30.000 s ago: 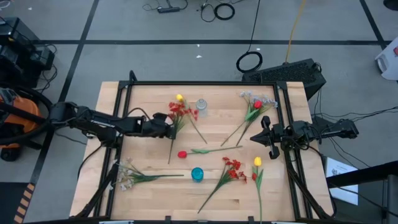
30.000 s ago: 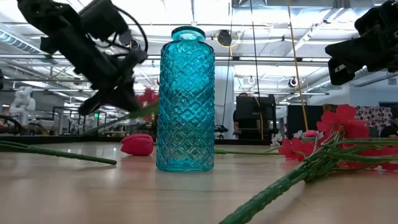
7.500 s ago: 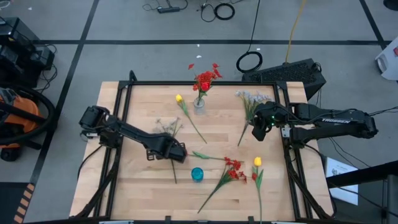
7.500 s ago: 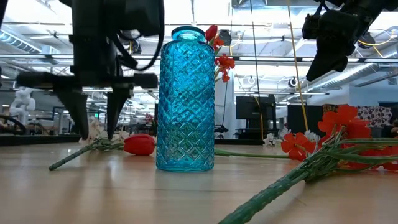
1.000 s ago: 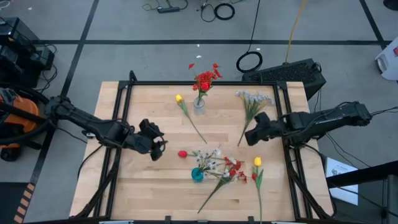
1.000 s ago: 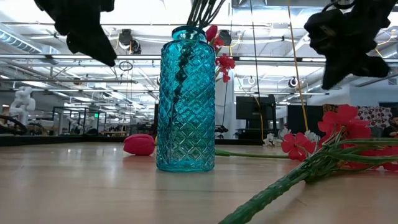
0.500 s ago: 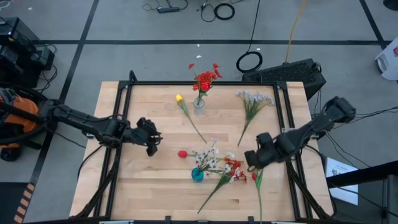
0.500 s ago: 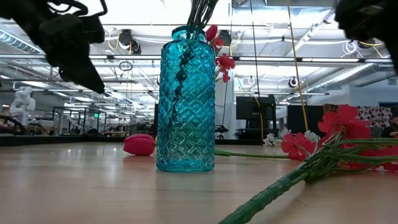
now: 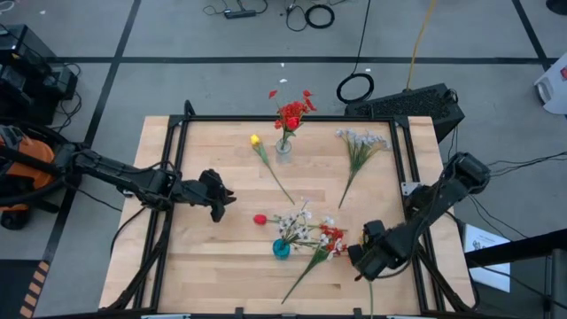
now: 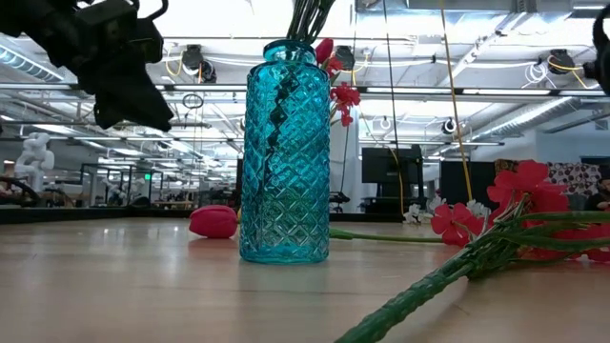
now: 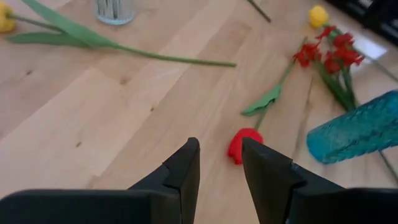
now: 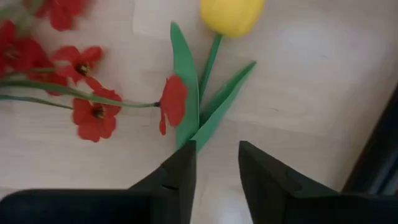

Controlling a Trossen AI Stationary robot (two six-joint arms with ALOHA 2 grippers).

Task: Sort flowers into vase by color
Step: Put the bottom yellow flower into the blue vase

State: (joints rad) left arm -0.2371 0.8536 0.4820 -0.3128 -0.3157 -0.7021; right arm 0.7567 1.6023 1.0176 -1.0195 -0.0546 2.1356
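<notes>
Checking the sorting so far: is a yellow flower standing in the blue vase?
No. The blue vase holds only a pale white spray; the yellow flower lies on the table.

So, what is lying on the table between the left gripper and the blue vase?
In the high view, the loose red bloom lies on the wood between the left gripper and the blue vase. The left wrist view shows it just ahead of the fingers.
</notes>
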